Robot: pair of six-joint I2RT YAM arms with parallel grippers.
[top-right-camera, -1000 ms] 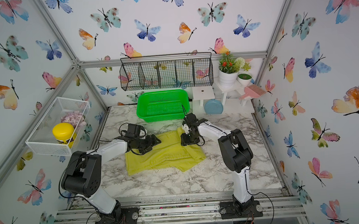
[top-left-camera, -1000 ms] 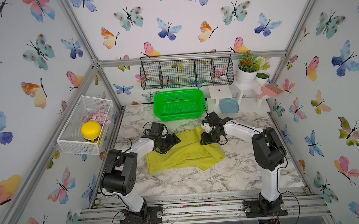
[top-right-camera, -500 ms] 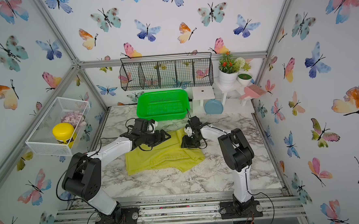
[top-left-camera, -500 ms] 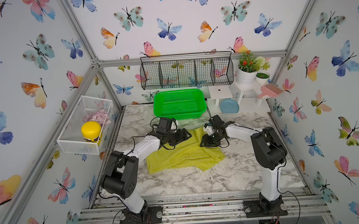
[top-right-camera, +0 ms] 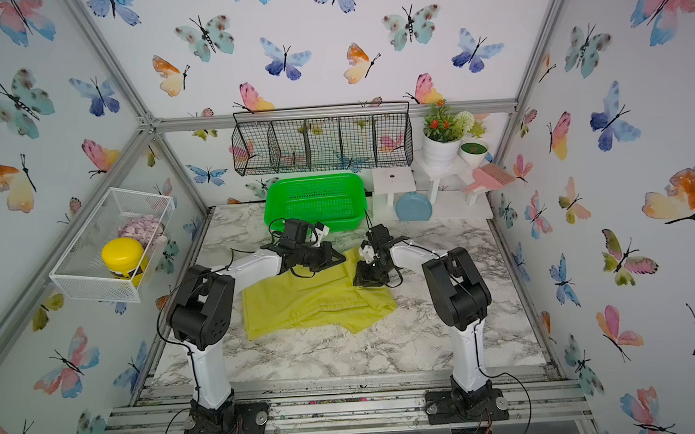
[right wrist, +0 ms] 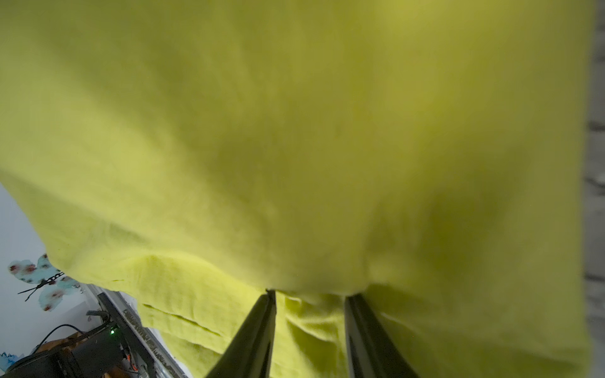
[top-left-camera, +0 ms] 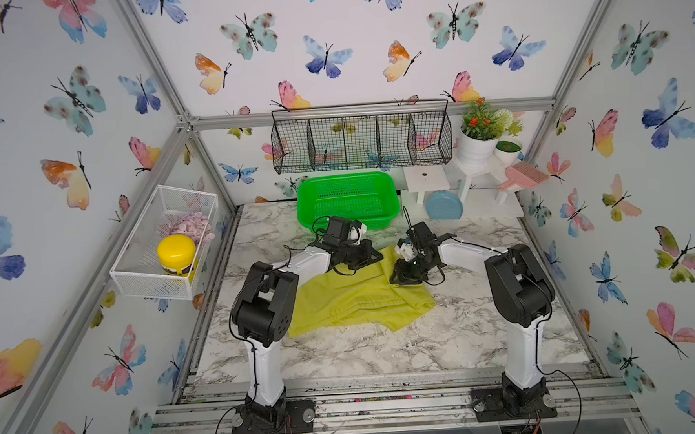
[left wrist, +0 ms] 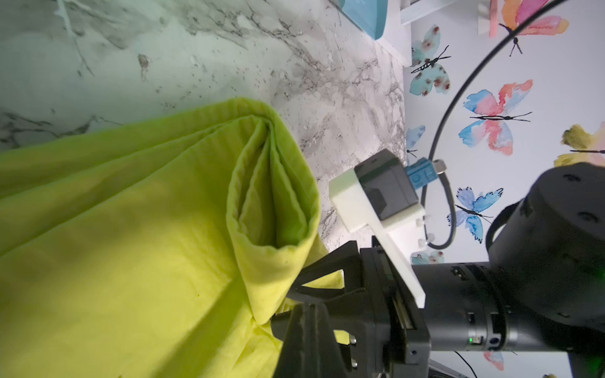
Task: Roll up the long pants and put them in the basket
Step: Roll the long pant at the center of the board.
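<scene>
The long pants [top-left-camera: 354, 303] [top-right-camera: 313, 305] lie folded as a yellow-green sheet on the marble table in both top views. My left gripper [top-left-camera: 380, 257] [top-right-camera: 344, 260] reaches over their far edge and is shut [left wrist: 306, 306]. Whether cloth is pinched in it does not show. The left wrist view shows a layered fold of the pants [left wrist: 271, 196] raised beside the right gripper's fingers [left wrist: 327, 288]. My right gripper [top-left-camera: 398, 278] [top-right-camera: 361, 280] presses down on the far right corner. Its jaws [right wrist: 311, 294] stand apart with loose fabric [right wrist: 294, 131] between and over the tips.
A green perforated basket [top-left-camera: 349, 197] stands just behind both grippers. A blue disc [top-left-camera: 443, 205], a white stool [top-left-camera: 425, 179] and a plant pot [top-left-camera: 477, 146] stand at the back right. A white wire basket [top-left-camera: 136, 278] with a yellow-lidded jar hangs on the left wall.
My left gripper moved right along the pants' far edge and went from open to shut. The right gripper came down onto the far right corner and its jaws narrowed.
</scene>
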